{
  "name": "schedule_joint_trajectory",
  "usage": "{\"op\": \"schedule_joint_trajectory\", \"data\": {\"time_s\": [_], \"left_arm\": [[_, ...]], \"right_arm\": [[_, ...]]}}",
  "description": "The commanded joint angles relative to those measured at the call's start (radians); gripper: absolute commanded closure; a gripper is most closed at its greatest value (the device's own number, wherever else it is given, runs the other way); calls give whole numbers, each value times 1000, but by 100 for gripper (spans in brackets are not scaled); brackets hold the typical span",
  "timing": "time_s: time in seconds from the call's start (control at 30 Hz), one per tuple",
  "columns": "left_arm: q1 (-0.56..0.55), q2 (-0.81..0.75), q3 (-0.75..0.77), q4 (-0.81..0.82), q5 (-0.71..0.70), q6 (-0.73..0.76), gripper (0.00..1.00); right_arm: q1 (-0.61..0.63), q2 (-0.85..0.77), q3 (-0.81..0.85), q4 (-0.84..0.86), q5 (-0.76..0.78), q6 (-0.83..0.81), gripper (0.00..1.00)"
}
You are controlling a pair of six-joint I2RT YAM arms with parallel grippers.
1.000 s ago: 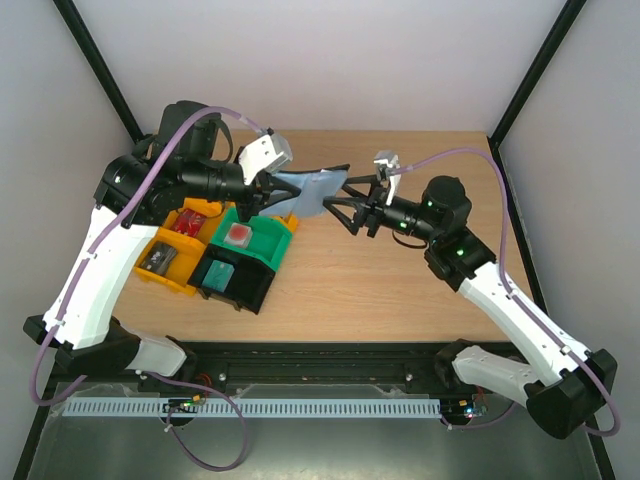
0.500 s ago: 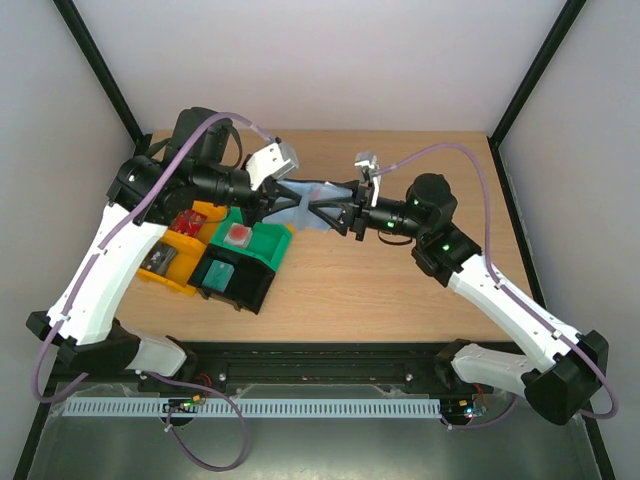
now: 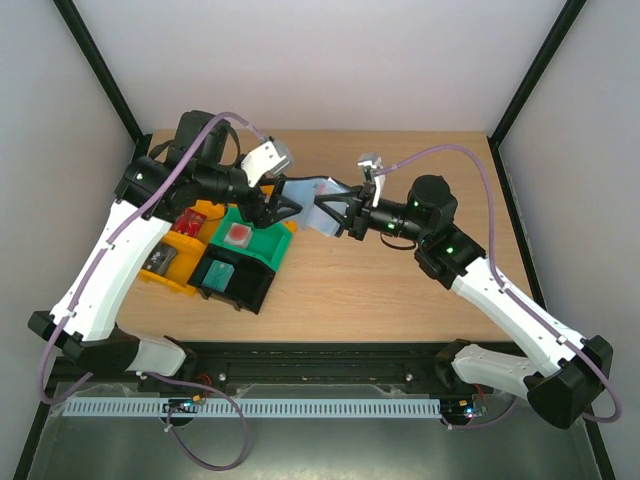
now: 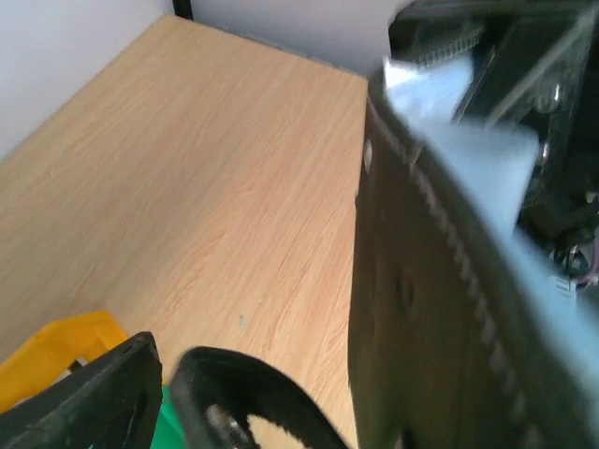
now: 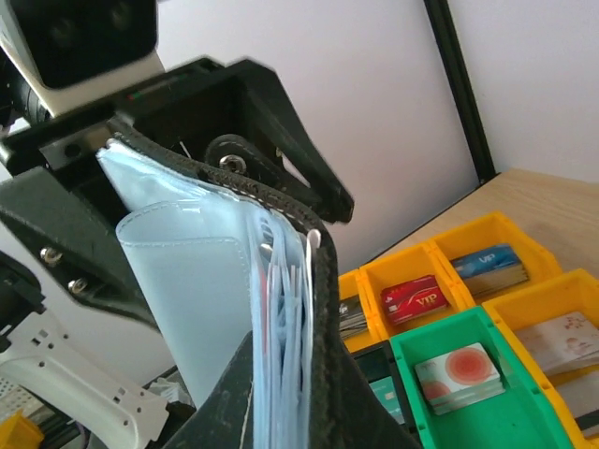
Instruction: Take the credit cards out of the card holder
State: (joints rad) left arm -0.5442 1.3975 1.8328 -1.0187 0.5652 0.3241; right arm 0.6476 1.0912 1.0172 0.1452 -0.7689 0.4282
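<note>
While right hand (image 3: pixel 338 216) clamps card holder (image 3: pixel 312 196), left hand (image 3: pixel 283 207) beside it sits apart; credit cards (image 5: pixel 281 318) prob. pocketed, removal tbd.

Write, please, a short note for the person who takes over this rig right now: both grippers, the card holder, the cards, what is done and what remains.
Left gripper: open, at one end of the card holder, not gripping it.
Right gripper: shut on the card holder, held up off the table with its clear pockets fanned.
Cards: several lie in the yellow and green bins; neither gripper holds one.
Done: holder lifted.
Left: pull cards from the pockets. How many remain inside is unclear.
</note>
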Motion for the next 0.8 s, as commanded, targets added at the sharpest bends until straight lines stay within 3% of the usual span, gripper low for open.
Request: {"op": "schedule_joint_trajectory", "data": {"time_s": [0.0, 0.1, 0.33, 0.5, 0.67, 0.77], "left_arm": [[10, -32, -63, -70, 43, 98, 11], [9, -44, -106, -102, 80, 177, 2], [-29, -20, -136, 82, -11, 1, 3], [-32, -14, -152, 112, -5, -28, 25], [-38, 0, -175, 138, 23, -63, 35], [-41, 0, -172, 136, 5, -61, 54]], "right_arm": [[3, -26, 31, -20, 37, -9, 98], [3, -22, 42, -23, 32, -4, 98], [3, -12, 41, 23, 0, 41, 98], [4, -17, 41, 25, -16, 45, 98], [3, -8, 42, 36, -30, 53, 98], [3, -7, 45, 33, -36, 50, 98]]}}
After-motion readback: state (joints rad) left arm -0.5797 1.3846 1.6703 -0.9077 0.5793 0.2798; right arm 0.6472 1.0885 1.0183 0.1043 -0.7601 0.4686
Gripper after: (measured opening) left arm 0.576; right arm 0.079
